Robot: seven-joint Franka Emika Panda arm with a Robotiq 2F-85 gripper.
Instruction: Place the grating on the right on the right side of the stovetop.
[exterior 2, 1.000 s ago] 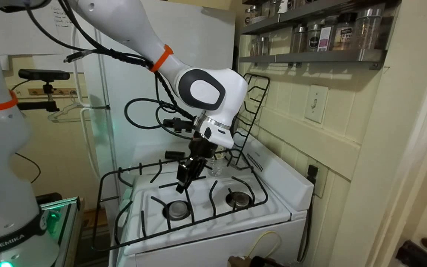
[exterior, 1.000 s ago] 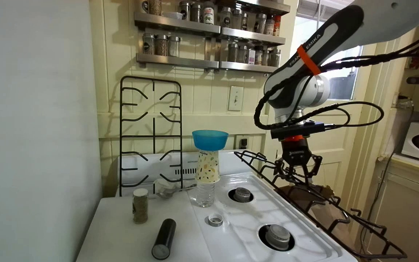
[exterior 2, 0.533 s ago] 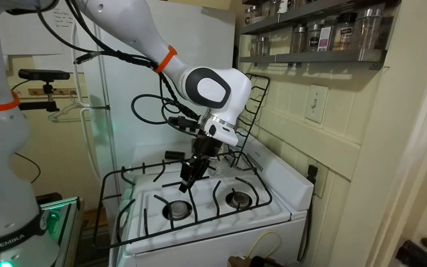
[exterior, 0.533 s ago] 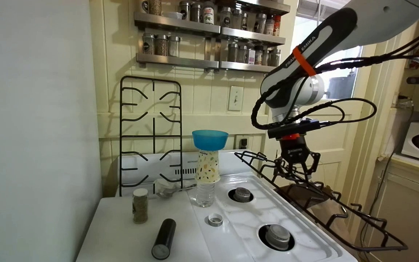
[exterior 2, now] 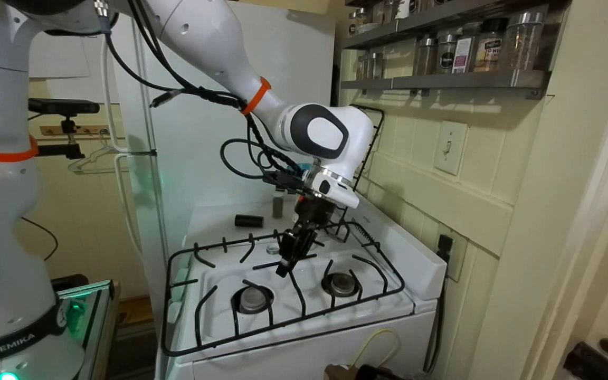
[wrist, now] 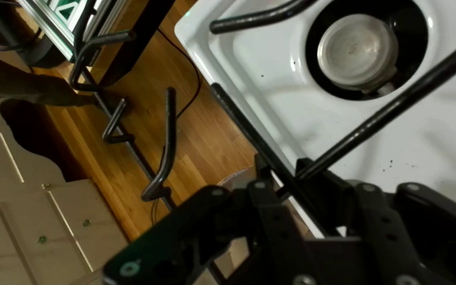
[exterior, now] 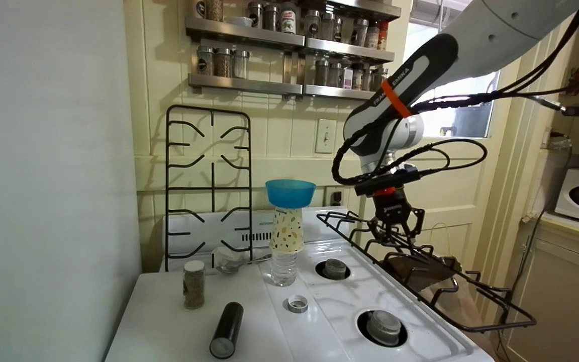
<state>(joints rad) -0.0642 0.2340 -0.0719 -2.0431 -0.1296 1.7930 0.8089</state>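
Observation:
The black grating (exterior: pixel 418 295) (exterior 2: pixel 304 317) is held in the air by my gripper (exterior: pixel 395 239) (exterior 2: pixel 284 268), over the right side and outer edge of the white stovetop (exterior: pixel 340 301) (exterior 2: pixel 214 287). In the wrist view, my gripper (wrist: pixel 283 170) is shut around the grating's middle bars (wrist: pixel 247 128), where a lengthwise bar meets a crossbar. One long side of the grating shows against the wooden floor beyond the stovetop (wrist: pixel 263 71). The grating looks slightly tilted. Whether any part of it touches the stovetop I cannot tell.
A matching grate (exterior: pixel 212 188) leans upright against the wall. A bottle (exterior: pixel 284 269) bears a patterned cup (exterior: pixel 287 229) and a blue bowl (exterior: pixel 290 193). A spice jar (exterior: pixel 194 284), a black cylinder (exterior: pixel 227 329) and a small ring (exterior: pixel 297 303) are on the stove. Two burners (exterior: pixel 384 327) lie near the grating.
My gripper and the held grating have moved left in one exterior picture and right in the opposite one, further over the stovetop toward its back. The grip has not visibly changed.

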